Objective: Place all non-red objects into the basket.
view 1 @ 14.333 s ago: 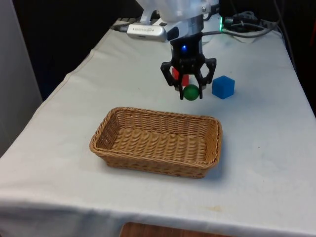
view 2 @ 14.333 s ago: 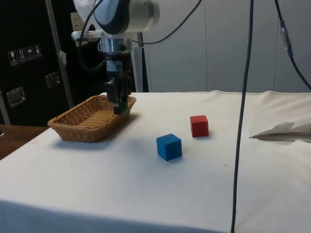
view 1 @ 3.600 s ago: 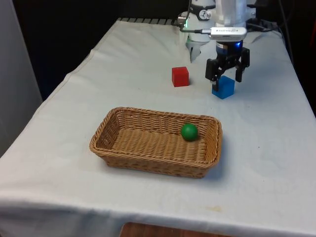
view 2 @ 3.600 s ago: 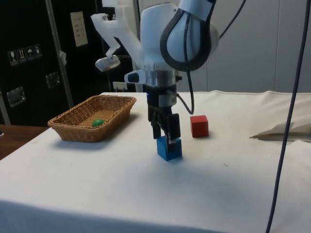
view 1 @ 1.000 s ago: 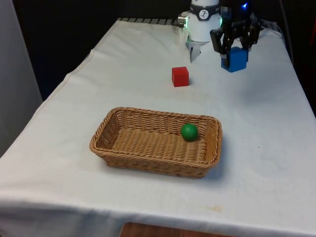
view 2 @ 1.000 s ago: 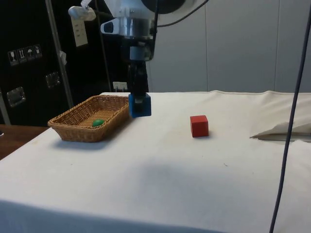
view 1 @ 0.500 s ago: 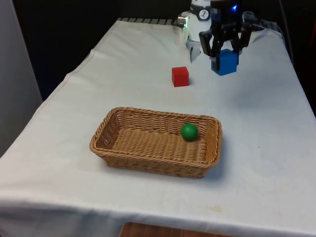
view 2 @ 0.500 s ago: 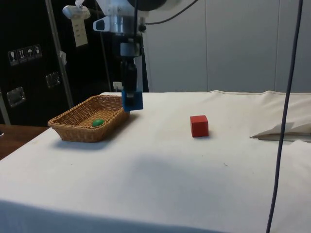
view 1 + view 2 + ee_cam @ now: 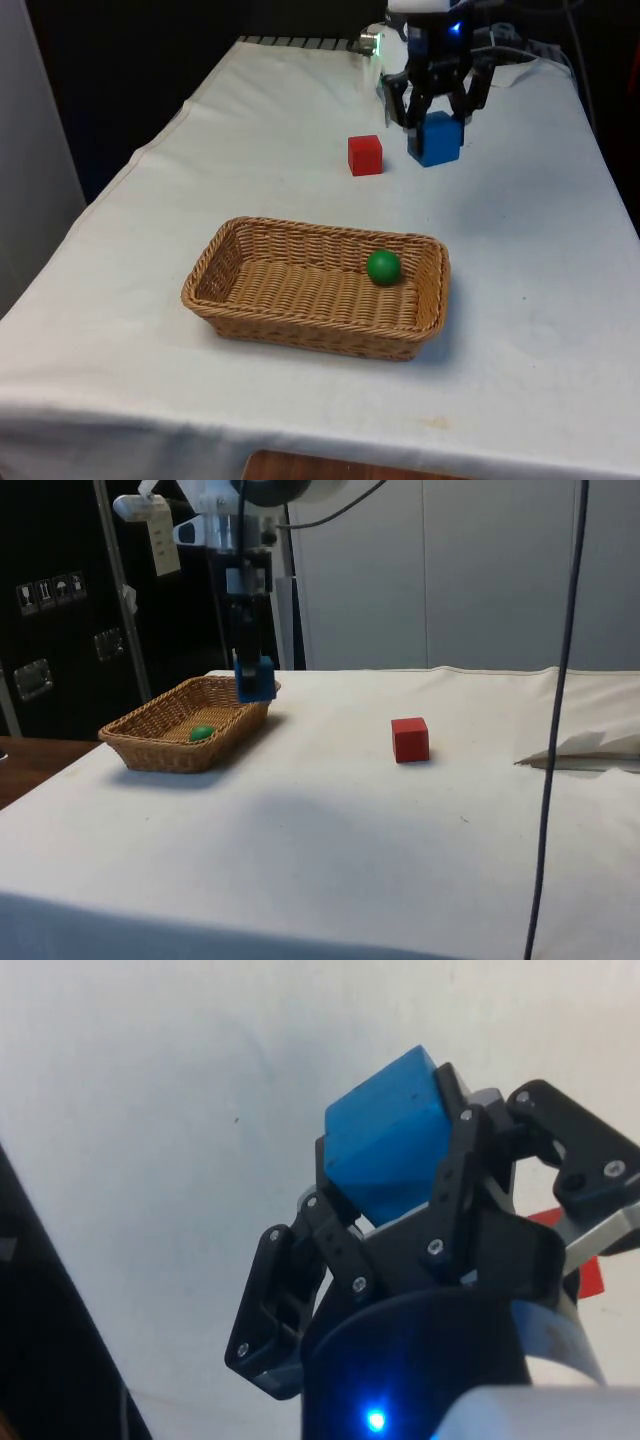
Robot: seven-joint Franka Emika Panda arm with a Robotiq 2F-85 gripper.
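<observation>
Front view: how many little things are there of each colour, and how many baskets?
Blue: 1, the blue cube, held up in the fingers.
Red: 1, the red cube, on the cloth.
Green: 1, the green ball, in the basket.
Baskets: 1, the wicker basket.
Total: 4.

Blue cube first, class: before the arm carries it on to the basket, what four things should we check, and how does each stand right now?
1. Grip: the tool is shut on the blue cube, which sits between the fingers in the wrist view. Ok.
2. Clearance: the cube hangs above the cloth, off the table. Ok.
3. Landing room: the basket holds just a green ball near the end at the front view's right, with bare wicker beside it. Ok.
4. Position over the basket: the front view puts the cube short of it, near the red cube. Not ok.
</observation>
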